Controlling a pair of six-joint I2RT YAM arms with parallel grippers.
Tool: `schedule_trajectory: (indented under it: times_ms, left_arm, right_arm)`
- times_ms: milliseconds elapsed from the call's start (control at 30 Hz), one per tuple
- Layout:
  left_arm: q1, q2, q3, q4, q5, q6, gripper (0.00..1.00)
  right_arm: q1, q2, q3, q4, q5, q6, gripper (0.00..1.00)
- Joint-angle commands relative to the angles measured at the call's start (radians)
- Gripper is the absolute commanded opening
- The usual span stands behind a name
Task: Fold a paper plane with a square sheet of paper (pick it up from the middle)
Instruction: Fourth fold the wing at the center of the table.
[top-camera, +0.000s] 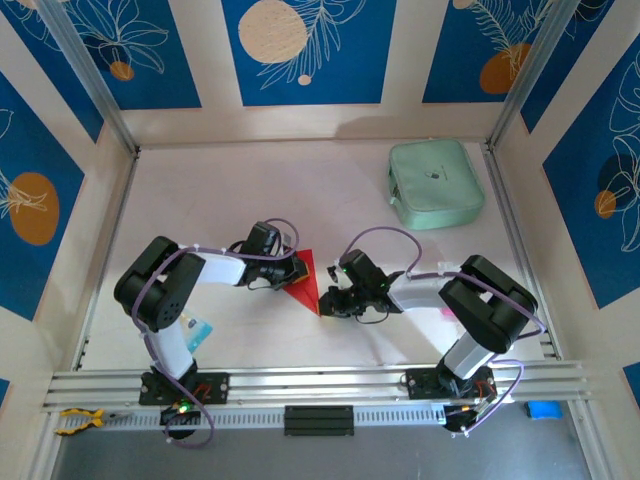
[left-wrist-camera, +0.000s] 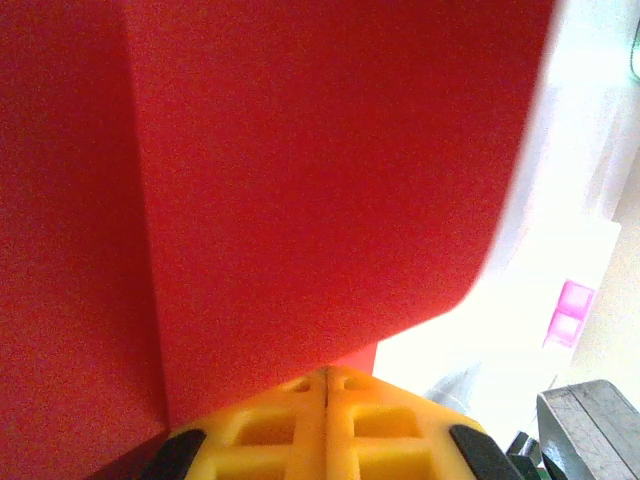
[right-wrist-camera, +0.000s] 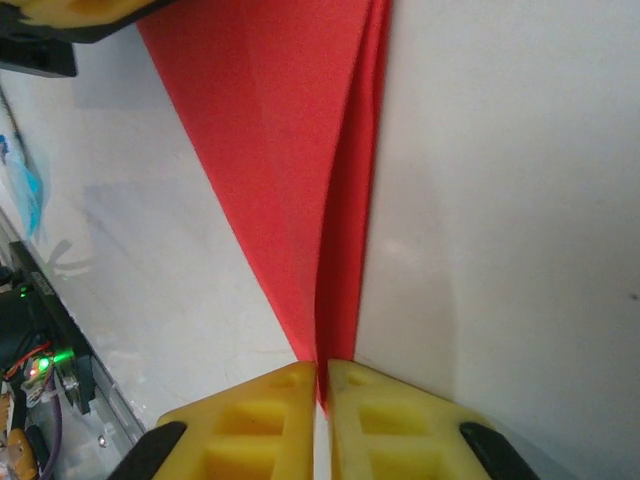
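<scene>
As both arms meet over the table (top-camera: 230, 190), the left gripper (top-camera: 296, 270) has its yellow fingers (left-wrist-camera: 290, 425) pressed tight together on a wide edge of the sheet of paper (top-camera: 308, 280), seen from its wrist camera as a red plane with one sharp crease (left-wrist-camera: 300, 180) rising from the closed jaws.

The right gripper (top-camera: 328, 297) sits at the sheet's narrow point. Its fingers (right-wrist-camera: 250, 420) stand a sliver apart with the red tip (right-wrist-camera: 320, 385) running into the gap. Whether they pinch it or merely flank it cannot be told. From that wrist the paper (right-wrist-camera: 290, 150) shows two folded layers fanning away toward the left gripper (right-wrist-camera: 70, 15).

The folded red triangle rests left of the mint-green pouch (top-camera: 436, 183) and nearer the arm bases than it, well apart from it. The pouch, the only container on the table, lies flat and closed near the back wall; its contents are hidden. A small blue-and-white packet (top-camera: 197, 330) lies far left of the pouch, beside the left arm.
</scene>
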Motion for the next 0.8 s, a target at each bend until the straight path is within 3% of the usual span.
schedule_trajectory:
  times_ms: [0, 167, 767]
  left_arm:
    - [0.001, 0.037, -0.025, -0.037, -0.042, 0.004, 0.04]
    - [0.001, 0.037, -0.027, -0.036, -0.041, 0.004, 0.04]
    - [0.001, 0.037, -0.033, -0.028, -0.041, -0.002, 0.04]
  right_arm:
    - [0.015, 0.008, -0.014, -0.138, 0.020, -0.004, 0.08]
    - [0.015, 0.003, -0.010, -0.141, 0.005, -0.009, 0.04]
    - [0.027, -0.007, 0.021, -0.231, 0.045, -0.039, 0.14]
